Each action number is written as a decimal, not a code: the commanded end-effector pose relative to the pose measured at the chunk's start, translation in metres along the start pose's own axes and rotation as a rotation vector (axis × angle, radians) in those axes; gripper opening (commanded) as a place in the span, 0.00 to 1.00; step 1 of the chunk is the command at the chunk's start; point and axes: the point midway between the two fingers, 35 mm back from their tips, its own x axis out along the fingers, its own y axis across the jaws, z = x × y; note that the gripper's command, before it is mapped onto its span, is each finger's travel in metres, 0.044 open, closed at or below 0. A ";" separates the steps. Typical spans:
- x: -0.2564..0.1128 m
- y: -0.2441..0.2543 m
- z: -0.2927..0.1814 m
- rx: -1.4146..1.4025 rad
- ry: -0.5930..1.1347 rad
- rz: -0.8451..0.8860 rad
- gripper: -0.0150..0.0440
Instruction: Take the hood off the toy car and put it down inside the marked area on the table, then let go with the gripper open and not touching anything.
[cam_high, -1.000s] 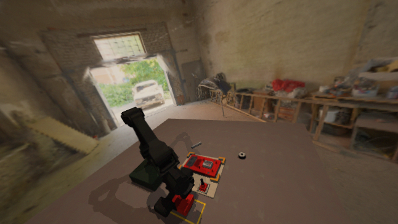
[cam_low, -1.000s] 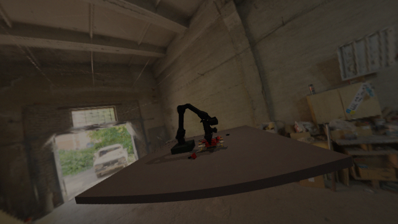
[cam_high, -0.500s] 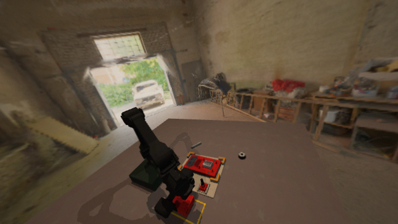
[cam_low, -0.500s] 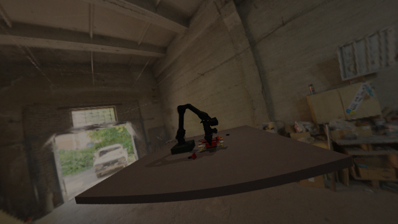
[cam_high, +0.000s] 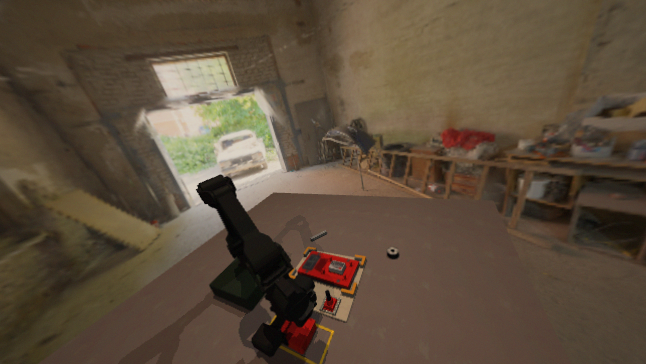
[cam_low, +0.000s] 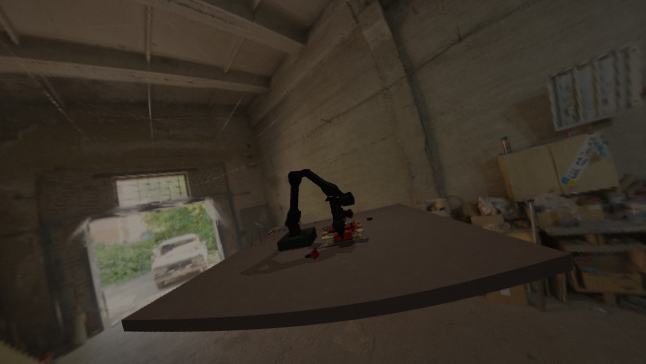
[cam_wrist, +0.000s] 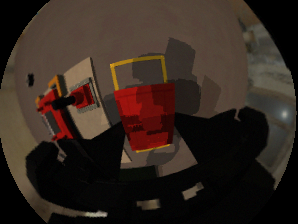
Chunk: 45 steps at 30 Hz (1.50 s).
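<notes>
The carry to the marked area appears to be in hand: the red hood (cam_high: 300, 336) (cam_low: 345, 235) (cam_wrist: 145, 116) has been taken off the toy car (cam_high: 327, 269) (cam_wrist: 55, 116) and is clamped between the fingers of the gripper (cam_wrist: 148, 119). It is seen over the yellow-outlined area (cam_high: 332, 338) (cam_wrist: 137, 61); whether the table (cam_high: 440, 300) (cam_low: 350, 285) is touched cannot be told, though shadows suggest a small gap.

In the wrist view, the far part of the outline is left uncovered by the hood, while the near edge shows just past its near end. A slight shift toward that uncovered part may be called for, then a level lowering, with all edges kept inside the lines. After that, the fingers should be parted and lifted straight up.

Least room is judged to lie on the car's side, where the beige board (cam_high: 342, 312) (cam_wrist: 84, 75) and upright black lever (cam_high: 328, 295) (cam_wrist: 63, 102) stand near. More room is offered on the opposite side.
</notes>
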 end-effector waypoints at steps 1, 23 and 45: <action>0.004 0.000 -0.001 -0.005 0.007 0.000 0.25; 0.007 0.000 -0.001 0.000 0.002 0.001 0.57; -0.066 0.001 0.001 0.000 0.012 -0.003 1.00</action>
